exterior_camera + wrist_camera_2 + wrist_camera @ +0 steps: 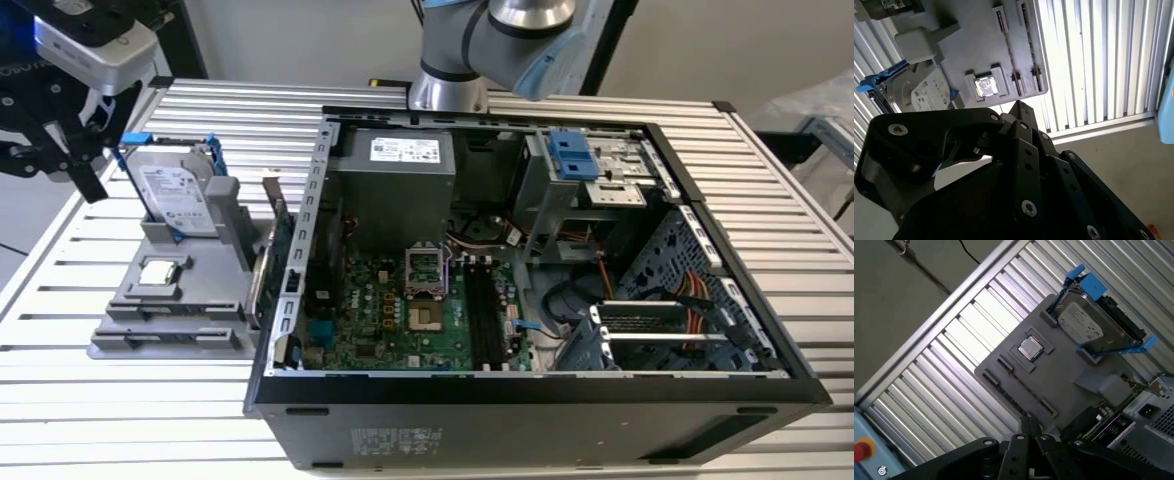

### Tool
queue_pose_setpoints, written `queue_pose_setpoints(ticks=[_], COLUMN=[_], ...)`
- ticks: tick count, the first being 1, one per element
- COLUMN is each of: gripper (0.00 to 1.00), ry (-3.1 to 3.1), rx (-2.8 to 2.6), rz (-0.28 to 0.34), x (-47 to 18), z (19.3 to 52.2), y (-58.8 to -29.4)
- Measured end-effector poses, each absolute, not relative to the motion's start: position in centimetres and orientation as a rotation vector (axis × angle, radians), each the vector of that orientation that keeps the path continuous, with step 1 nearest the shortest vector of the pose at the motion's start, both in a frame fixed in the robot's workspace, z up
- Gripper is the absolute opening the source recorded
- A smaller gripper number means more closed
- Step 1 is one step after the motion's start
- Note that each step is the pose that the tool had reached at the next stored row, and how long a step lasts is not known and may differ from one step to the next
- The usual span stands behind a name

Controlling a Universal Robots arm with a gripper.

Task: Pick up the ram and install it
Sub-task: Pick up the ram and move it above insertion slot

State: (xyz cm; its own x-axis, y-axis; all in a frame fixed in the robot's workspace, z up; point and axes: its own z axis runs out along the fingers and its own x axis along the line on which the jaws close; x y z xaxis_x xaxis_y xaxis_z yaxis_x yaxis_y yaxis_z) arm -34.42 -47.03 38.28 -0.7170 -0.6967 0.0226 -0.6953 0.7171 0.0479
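My gripper [54, 160] hangs above the table's corner at the exterior view's left, beside the grey parts holder [200, 330] and clear of it. Both wrist views look down past the black gripper [1029, 423] [1019, 108] onto that holder [1064, 385]. A thin dark strip [1021, 388] stands in the holder's long slot between two clips. It may be the ram seen edge-on; I cannot tell for sure. The black motherboard slots [481, 320] lie inside the open computer case [534, 400].
The holder also carries a hard drive in a blue frame [174, 195] [1094, 325], a small silver processor chip [160, 270] [1030, 347] [987, 86] and a green card [1114, 412]. The case has raised walls. The slatted table's edge [929, 335] runs close by.
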Motion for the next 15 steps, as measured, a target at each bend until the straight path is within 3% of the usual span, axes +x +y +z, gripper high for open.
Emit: queue_pose_setpoints(ticks=[15], gripper=[0.00], ry=[-2.780], rx=[1.371], rz=[-0.051], x=[-34.42], z=[38.26], y=[-47.03])
